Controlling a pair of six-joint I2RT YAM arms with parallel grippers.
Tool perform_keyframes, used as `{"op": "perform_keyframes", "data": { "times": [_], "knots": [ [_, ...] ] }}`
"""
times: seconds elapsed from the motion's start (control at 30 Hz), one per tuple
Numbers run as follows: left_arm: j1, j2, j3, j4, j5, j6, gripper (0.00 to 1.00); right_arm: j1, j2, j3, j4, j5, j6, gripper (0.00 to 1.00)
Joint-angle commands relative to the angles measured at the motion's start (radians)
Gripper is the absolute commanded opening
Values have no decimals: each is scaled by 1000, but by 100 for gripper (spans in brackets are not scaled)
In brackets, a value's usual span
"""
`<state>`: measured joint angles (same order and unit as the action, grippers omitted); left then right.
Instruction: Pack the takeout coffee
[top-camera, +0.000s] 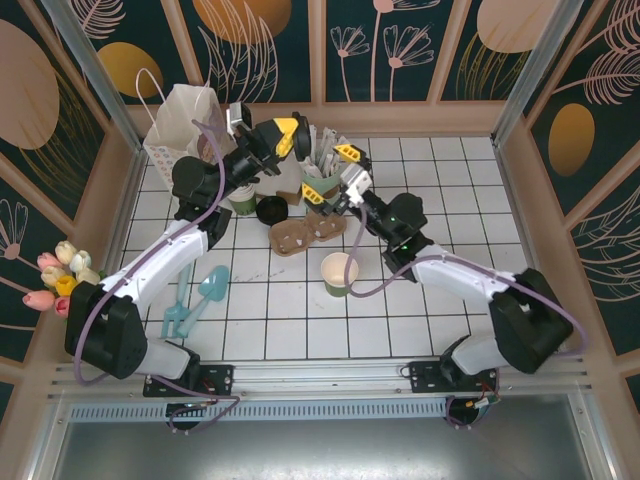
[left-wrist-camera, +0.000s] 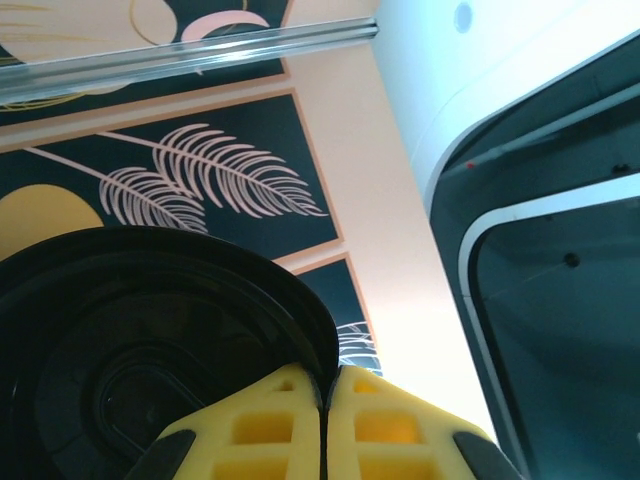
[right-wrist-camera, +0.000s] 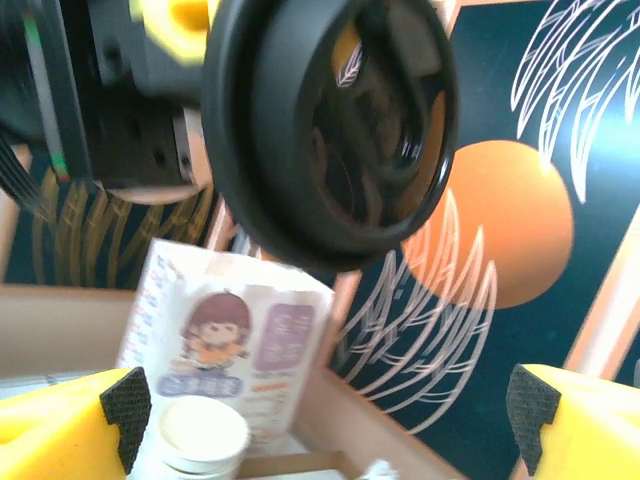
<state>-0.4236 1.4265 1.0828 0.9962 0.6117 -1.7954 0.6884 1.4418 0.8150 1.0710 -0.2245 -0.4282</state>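
**Black lid (top-camera: 300, 140) pinched aloft in the left claw (top-camera: 290, 133), right claw (top-camera: 332, 172) spread and facing it.**

Top view: both claws meet at the back of the table (top-camera: 450, 190), just right of the paper bag (top-camera: 185, 120). A lidless green cup (top-camera: 340, 273), probably the lid's partner, stands alone nearer the bases, closer to the right arm.
Left wrist: the left claw (left-wrist-camera: 325, 400) is pressed together on the lid's (left-wrist-camera: 150, 330) rim.
Right wrist: the lid (right-wrist-camera: 330, 130) stands on edge, face-on, ahead of and above the wide-spread right claw (right-wrist-camera: 328, 415). The bag (right-wrist-camera: 230, 340) and back wall are close behind, so room beyond looks tight.
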Motion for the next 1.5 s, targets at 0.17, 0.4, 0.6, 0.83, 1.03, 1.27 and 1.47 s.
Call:
{"op": "perform_keyframes", "data": {
  "times": [0.17,0.4,0.6,0.83,1.03,1.27,1.47],
  "knots": [
    [2,22,-14,138,-36,-109,0,29,148,108,400,44,-381,93],
    [2,32,-28,188,-44,-148,0,49,245,178,534,80,-522,90],
    [2,23,-41,190,-43,-152,0,54,258,194,483,71,-610,81],
    [2,25,-65,232,-52,-172,0,52,275,217,489,98,-594,59],
    [2,51,-96,338,-80,-229,0,52,290,232,510,132,-596,48],
    [2,51,-104,345,-86,-227,0,51,301,243,538,167,-620,42],
    [2,56,-126,343,-85,-237,0,53,313,262,552,159,-660,35]
  ]
}}
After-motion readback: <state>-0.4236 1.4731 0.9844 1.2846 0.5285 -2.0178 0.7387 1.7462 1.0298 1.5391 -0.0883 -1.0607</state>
